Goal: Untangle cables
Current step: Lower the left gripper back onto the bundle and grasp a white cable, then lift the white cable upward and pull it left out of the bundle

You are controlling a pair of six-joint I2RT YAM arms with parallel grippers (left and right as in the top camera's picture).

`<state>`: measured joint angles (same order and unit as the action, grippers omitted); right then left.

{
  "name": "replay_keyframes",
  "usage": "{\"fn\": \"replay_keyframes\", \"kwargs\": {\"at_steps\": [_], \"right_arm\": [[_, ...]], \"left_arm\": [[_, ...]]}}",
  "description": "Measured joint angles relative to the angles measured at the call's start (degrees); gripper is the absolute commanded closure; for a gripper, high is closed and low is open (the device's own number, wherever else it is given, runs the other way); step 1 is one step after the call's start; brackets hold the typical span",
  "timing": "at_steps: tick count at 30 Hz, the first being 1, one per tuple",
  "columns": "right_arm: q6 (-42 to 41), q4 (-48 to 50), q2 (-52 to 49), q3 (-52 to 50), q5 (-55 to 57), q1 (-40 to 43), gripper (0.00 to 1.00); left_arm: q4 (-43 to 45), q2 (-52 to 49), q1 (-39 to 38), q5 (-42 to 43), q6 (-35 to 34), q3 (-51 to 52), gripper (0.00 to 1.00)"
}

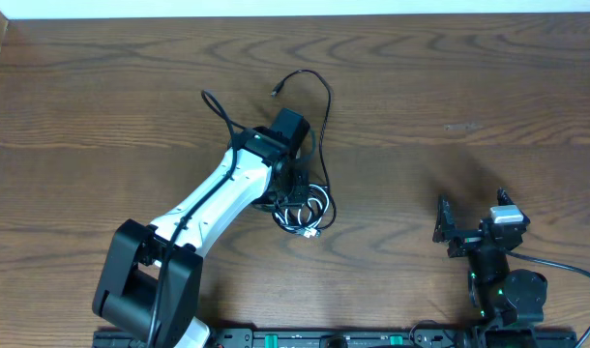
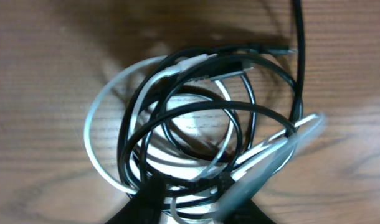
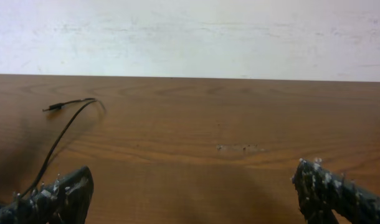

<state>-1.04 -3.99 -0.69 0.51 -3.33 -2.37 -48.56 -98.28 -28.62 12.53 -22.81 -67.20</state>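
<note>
From above: shows the left end effector stretched out and set down right on the cables, a small messy bunch in the middle of the tabletop, most likely to grab one cord and pull it free. Shows a black loose end curling away up the wood, so probably not the stuck part. Puts the right end effector far off to the side near its base, spread wide and touching nothing, maybe ready to help. From the left wrist: looks straight down on a white cord and black cords looped over and through each other, with the dark fingers at the bottom edge, right against the loops. Cannot tell if pinching a cord or not, too blurry. From the right wrist: shows both fingers far apart with bare wood between them, and only the black loose end lying far ahead.
</note>
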Motion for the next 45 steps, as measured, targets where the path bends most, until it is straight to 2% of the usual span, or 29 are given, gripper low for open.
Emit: {"fn": "replay_keyframes", "kwargs": {"at_steps": [9, 14, 21, 28, 33, 38, 45], "right_arm": [[0.0, 0.0, 0.0, 0.0, 0.0, 0.0, 0.01], [0.0, 0.0, 0.0, 0.0, 0.0, 0.0, 0.01], [0.0, 0.0, 0.0, 0.0, 0.0, 0.0, 0.01], [0.0, 0.0, 0.0, 0.0, 0.0, 0.0, 0.01], [0.0, 0.0, 0.0, 0.0, 0.0, 0.0, 0.01], [0.0, 0.0, 0.0, 0.0, 0.0, 0.0, 0.01], [0.0, 0.0, 0.0, 0.0, 0.0, 0.0, 0.01]], "left_arm": [[-4.2, 0.7, 0.0, 0.0, -0.3, -1.6, 0.93], [-4.0, 7.6, 0.0, 0.6, -0.3, -4.2, 0.93], [6.1, 24.0, 0.0, 1.2, -1.3, -5.5, 0.93], [23.9, 37.9, 0.0, 1.2, -5.8, -5.8, 0.92], [33.2, 46.2, 0.0, 1.1, -7.2, -5.9, 0.93], [35.1, 51.2, 0.0, -2.0, -7.4, -6.0, 0.93], [34.9, 50.9, 0.0, -5.7, -7.4, -6.0, 0.93]]}}
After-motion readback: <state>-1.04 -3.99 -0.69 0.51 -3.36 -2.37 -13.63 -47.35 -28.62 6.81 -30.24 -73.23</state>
